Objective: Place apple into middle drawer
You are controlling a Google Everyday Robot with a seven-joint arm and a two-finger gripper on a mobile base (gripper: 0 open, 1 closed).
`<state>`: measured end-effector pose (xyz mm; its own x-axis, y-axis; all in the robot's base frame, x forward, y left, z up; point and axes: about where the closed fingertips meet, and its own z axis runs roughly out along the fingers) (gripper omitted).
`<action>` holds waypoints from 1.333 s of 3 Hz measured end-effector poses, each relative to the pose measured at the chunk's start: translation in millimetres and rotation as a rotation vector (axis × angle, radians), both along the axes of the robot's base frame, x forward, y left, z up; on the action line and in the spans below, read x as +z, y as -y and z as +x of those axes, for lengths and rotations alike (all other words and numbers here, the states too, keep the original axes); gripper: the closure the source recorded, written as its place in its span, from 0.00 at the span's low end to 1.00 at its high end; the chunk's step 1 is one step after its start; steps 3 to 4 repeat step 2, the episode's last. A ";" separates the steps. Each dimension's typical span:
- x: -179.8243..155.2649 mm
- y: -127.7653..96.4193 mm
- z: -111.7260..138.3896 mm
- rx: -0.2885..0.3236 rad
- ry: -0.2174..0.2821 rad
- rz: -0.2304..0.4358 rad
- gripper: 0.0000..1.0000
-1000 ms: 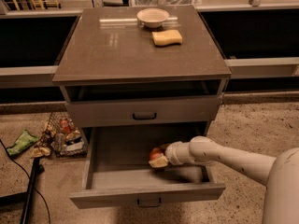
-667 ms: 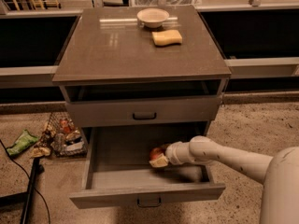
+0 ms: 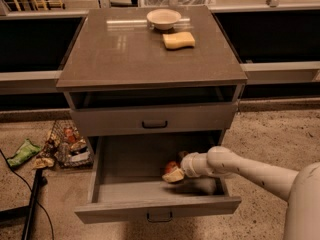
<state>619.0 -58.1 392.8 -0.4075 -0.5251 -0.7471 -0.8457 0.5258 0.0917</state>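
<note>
The middle drawer (image 3: 125, 186) is pulled out wide below the shut grey drawer (image 3: 154, 119) with the dark handle. My gripper (image 3: 174, 174) reaches in from the right and sits low inside the open drawer, right of its middle. The orange-red apple (image 3: 171, 167) is at the gripper's tip, partly hidden by it, just above or on the drawer floor. The white arm (image 3: 240, 168) stretches back to the right edge of the view.
A cream bowl (image 3: 163, 18) and a yellow sponge (image 3: 179, 40) sit at the back of the cabinet top (image 3: 125, 54). A wire basket of packets (image 3: 67, 146) and a green wrapper (image 3: 23, 152) lie on the floor at the left. A dark pole with a cable (image 3: 31, 204) stands at the lower left.
</note>
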 end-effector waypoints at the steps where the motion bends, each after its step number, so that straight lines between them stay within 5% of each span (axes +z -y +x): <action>1: 12.2 14.6 -6.1 -0.006 0.002 0.039 0.00; 2: 49.9 38.6 -25.6 0.025 0.018 0.097 0.00; 4: 49.9 38.6 -25.6 0.025 0.018 0.097 0.00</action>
